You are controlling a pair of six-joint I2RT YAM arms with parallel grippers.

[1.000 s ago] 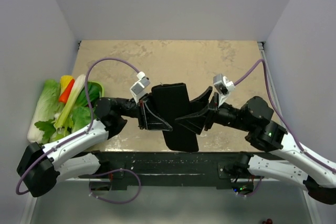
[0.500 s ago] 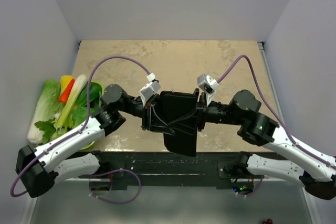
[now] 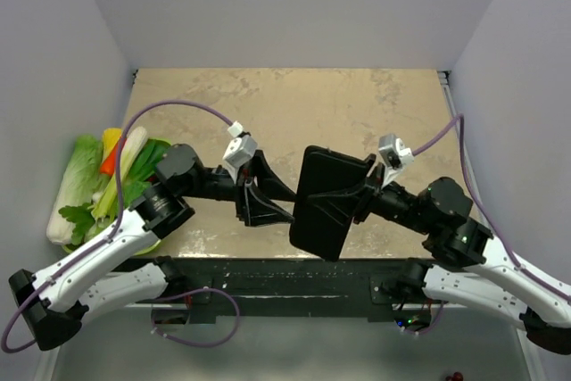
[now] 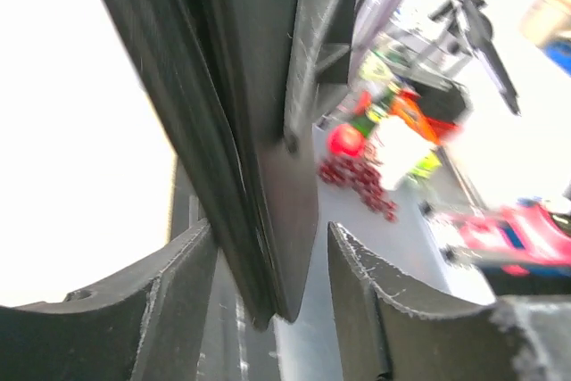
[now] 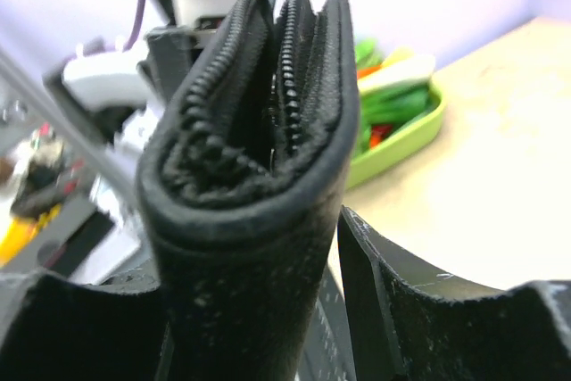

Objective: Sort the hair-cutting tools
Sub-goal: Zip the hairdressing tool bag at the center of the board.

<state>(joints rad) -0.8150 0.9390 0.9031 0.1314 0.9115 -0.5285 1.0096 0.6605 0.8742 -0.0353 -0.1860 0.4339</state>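
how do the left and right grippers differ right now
The left gripper is open, its fingers either side of the edge of the black zip case without pinching it; the right gripper is shut on that case. The left gripper reaches in from beside the vegetables, the right gripper from opposite. Both point inward at the case.

one black case (image 3: 319, 204), one green tray (image 5: 409, 138) of vegetables (image 3: 85, 176), one left arm (image 3: 107, 252), one right arm (image 3: 482, 281).
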